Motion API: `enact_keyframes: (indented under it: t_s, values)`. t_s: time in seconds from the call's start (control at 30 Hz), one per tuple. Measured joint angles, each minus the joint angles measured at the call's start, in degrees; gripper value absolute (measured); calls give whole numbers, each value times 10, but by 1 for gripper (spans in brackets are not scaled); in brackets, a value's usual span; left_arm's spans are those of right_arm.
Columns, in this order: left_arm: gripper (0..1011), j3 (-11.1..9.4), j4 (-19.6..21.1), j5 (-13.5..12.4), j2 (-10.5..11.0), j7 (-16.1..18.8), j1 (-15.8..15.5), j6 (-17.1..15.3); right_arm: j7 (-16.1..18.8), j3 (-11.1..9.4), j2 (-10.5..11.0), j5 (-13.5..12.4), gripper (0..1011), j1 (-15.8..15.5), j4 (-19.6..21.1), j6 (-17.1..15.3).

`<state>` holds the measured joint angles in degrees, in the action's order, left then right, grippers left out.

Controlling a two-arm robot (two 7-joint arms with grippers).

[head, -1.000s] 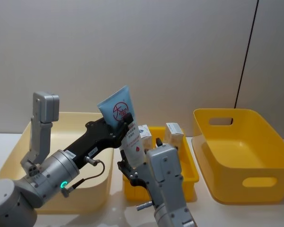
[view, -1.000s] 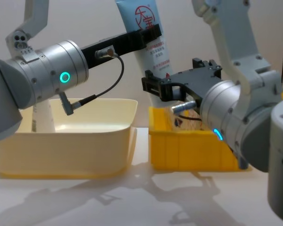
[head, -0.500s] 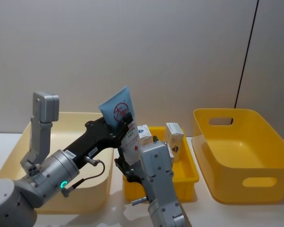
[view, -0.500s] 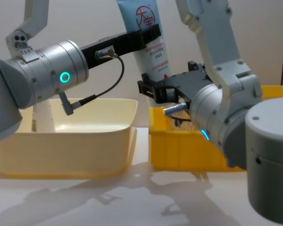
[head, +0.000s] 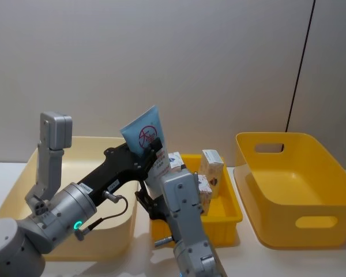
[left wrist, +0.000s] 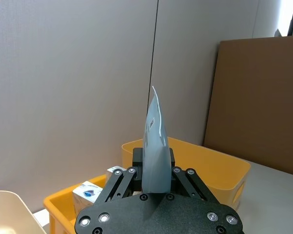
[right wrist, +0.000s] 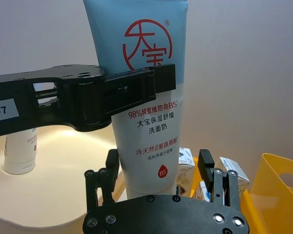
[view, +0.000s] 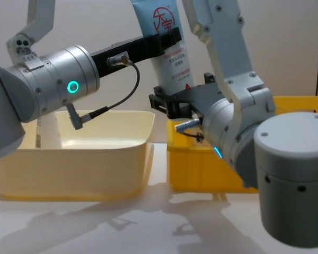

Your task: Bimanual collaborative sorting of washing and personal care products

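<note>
Left gripper pinches the tube mid-body, upright, above the middle bin's left edge. Right gripper is spread around its lower end. The tube looks soft and slick, so clamp low, where it's likely stiffest.

We see soft, even room light from above: the pale-blue tube is lit flat, the cream bin glows, and faint grey shadows cross the glossy table

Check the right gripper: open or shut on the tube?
Open. The right gripper has its fingers apart on either side of the tube, a gap showing; the left gripper clamps the tube.
</note>
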<state>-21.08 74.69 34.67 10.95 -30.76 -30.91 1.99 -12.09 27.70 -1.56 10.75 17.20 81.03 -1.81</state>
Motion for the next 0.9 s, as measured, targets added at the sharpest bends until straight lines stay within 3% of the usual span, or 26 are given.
enact_keyframes:
  t_s: [0.53, 0.73, 0.9]
  values:
    - [246, 0, 0, 0, 0, 0, 0, 0, 14, -1, -12, 2, 998, 13, -25, 9]
    - [246, 0, 0, 0, 0, 0, 0, 0, 15, -2, -13, 2, 894, 15, -29, 11]
    - [246, 0, 0, 0, 0, 0, 0, 0, 17, -3, -15, 2, 740, 16, -31, 11]
